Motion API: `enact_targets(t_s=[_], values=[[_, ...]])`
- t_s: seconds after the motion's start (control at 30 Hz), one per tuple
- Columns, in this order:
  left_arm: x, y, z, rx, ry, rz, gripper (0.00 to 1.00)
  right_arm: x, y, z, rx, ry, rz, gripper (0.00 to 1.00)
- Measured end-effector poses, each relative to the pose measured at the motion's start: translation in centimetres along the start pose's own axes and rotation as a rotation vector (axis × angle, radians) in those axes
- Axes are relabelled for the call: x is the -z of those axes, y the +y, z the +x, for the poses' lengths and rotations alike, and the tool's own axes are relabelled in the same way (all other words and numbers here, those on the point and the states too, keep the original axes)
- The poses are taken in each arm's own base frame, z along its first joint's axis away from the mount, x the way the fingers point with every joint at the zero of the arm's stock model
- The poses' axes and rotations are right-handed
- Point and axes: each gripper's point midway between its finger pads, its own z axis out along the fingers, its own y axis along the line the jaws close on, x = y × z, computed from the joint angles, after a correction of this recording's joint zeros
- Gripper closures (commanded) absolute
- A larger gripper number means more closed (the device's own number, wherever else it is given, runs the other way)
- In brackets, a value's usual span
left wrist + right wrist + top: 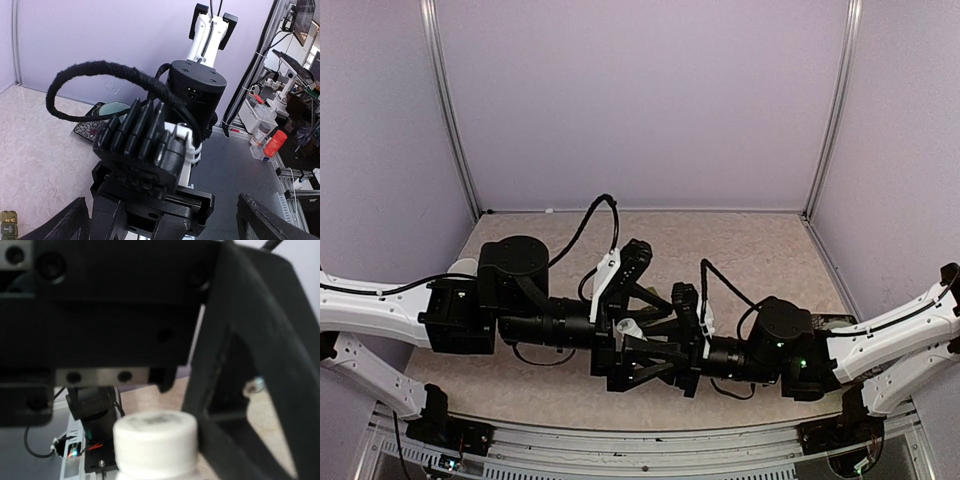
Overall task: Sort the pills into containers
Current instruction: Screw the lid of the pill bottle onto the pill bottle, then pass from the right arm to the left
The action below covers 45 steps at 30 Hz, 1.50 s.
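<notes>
The containers (7, 223) are one dark green pill-box strip. It shows best in the left wrist view, at the bottom left corner, lying flat on the tabletop (35, 150). The edge of the picture cuts it, so I can count two square lids and a part of one more. In the top view the arms hide all but a bit of it, which shows between the tools. From this I judge that it lies below the two tools and a little to the far side of them. Its long axis seems to run about left to right, but so little of it shows that I am not sure.

Above it, in the air over the middle of the tabletop, the two tools meet face to face. The right tool (638, 340) is, as I judge, clenched on one pill bottle (154, 440) with a white cap. Its own fingers do not show in its wrist view, but nothing else carries the bottle. The left tool (165, 220) is released, with its two fingers spread wide on each side of the right tool and closed on nothing. The cap is on the bottle, and I can count no pill anywhere.

Both tools are about equally near to the strip, and only the left one is free. The next move, I think, is to take off the cap. After that the bottle must go down and toward the far side, to the strip.

Farther to the right there is one pale green bowl (114, 107) on one dark patterned mat (89, 131).
</notes>
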Motion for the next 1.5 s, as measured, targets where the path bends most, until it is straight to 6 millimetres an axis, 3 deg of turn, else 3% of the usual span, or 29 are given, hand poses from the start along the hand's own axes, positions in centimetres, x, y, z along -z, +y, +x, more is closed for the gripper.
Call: enact_targets(t_s=[0.23,0.3,0.43,0.63,0.83,1.23,1.5], values=[[2.3,1.8,-1.5,0.041,-0.002,-0.129,0.02,0.8,-0.8,-1.4,0.0,-0.035,0.041,0.85],[3.0,2.2,-2.0,0.06,-0.012,-0.162,0.06,1.2,-1.0,-1.9,0.004,-0.049,0.057,0.85],[4.1,3.0,-2.1,0.101,-0.014,-0.218,0.25,1.5,-1.4,-2.5,0.016,-0.066,0.08,0.85],[4.0,3.5,-0.8,0.129,0.038,-0.248,0.28,1.6,-1.7,-2.2,0.019,-0.058,0.1,0.85],[3.3,4.2,0.5,0.133,0.091,-0.276,0.44,1.9,-2.0,-1.7,0.02,-0.044,0.112,0.85],[2.8,5.1,1.6,0.133,0.13,-0.294,0.52,1.9,-2.0,-1.6,0.02,-0.037,0.114,0.85],[2.4,5.0,1.6,0.135,0.141,-0.275,0.77,1.9,-2.1,-1.3,0.021,-0.027,0.117,0.85]])
